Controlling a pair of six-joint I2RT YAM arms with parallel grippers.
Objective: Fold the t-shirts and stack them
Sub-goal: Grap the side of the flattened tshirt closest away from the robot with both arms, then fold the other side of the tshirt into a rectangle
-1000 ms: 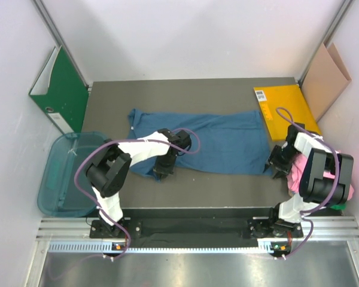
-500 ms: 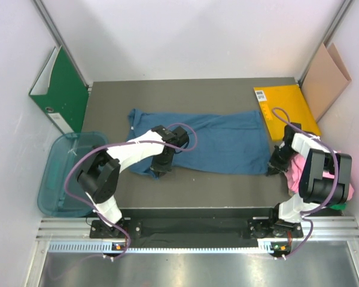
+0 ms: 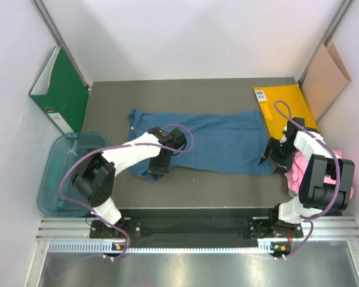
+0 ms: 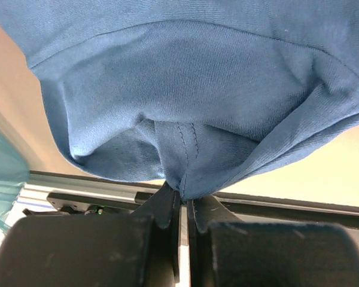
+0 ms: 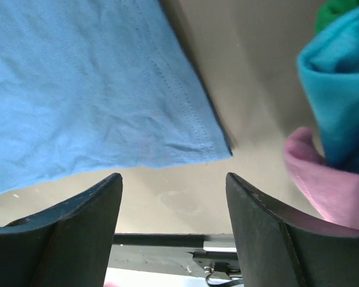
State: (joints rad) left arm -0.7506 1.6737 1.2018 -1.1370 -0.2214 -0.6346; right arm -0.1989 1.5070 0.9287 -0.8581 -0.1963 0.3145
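Between the pinching jaws of the left gripper sits the blue shirt; its corner lies just beyond the spread right gripper.

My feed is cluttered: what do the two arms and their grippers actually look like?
The two arms look alike. The left arm and right arm have white links between bulky black joints, and a purple cable loops loosely along each. The left gripper and right gripper each have two flat, matte black fingers. No markings are visible on them.
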